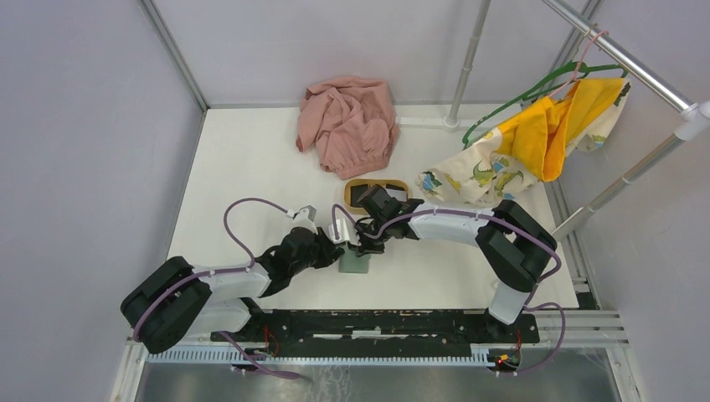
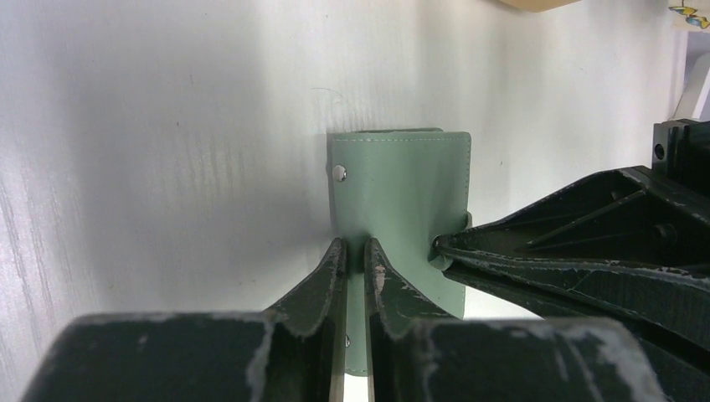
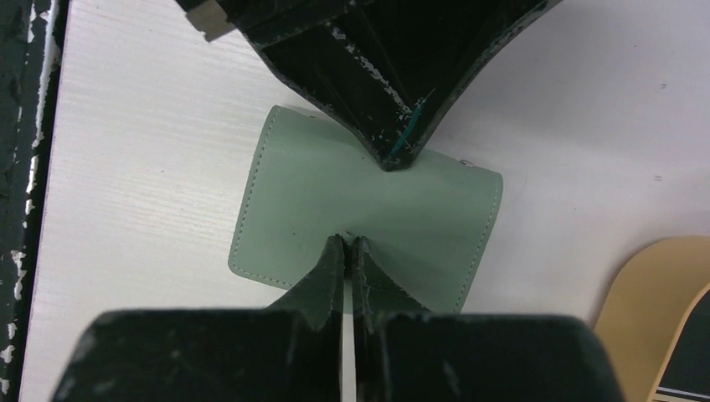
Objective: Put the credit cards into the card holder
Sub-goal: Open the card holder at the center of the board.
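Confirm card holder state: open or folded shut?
Folded shut. Only the green outer cover of the card holder shows in both wrist views, with no inner slots visible. The left gripper and right gripper are closed on its edges.

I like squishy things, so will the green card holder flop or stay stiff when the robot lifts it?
Probably bendy, not floppy: the card holder looks like stitched leathery sheet folded over, lying flat. Likely light, since it is thin. Its smooth face may slip, though the left fingers pinch one edge.
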Available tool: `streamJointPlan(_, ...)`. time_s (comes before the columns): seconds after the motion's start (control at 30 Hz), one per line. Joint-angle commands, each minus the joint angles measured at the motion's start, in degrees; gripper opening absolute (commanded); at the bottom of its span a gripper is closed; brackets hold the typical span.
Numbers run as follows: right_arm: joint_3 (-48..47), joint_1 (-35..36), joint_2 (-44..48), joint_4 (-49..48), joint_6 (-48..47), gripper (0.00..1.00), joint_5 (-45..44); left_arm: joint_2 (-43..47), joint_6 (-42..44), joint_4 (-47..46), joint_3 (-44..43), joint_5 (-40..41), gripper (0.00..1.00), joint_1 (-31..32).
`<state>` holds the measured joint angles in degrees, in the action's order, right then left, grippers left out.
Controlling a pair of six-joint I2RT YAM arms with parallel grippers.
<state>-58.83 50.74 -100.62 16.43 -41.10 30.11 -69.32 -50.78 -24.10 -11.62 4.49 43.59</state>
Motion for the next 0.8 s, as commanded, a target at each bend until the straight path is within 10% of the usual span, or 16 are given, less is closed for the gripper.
streamJointPlan(0.0,-1.05,-0.84,1.87,5.61,-3.93,0.0,5.09,-1.24,-0.28,-1.0,-0.19,2.67,0.02,0.1)
streamJointPlan(0.1,-0.23,-3.03,4.06,4.71,-4.34,0.0,10.11,-1.05,0.64,0.36,-1.17,2.78,0.05,0.04)
streamJointPlan(0.27,2.36,-8.9,7.5,1.27,-2.61,0.0,18.91,1.82,2.2,2.74,-2.24,1.4,0.5,0.09)
streamJointPlan(0.47,3.36,-11.72,9.13,0.36,-1.97,0.0,27.61,7.42,4.66,4.36,-2.18,-2.33,0.81,0.1)
streamJointPlan(0.77,4.95,-12.55,10.32,-2.72,0.38,0.0,32.31,7.1,3.03,-3.41,-0.34,-9.7,0.98,0.1)
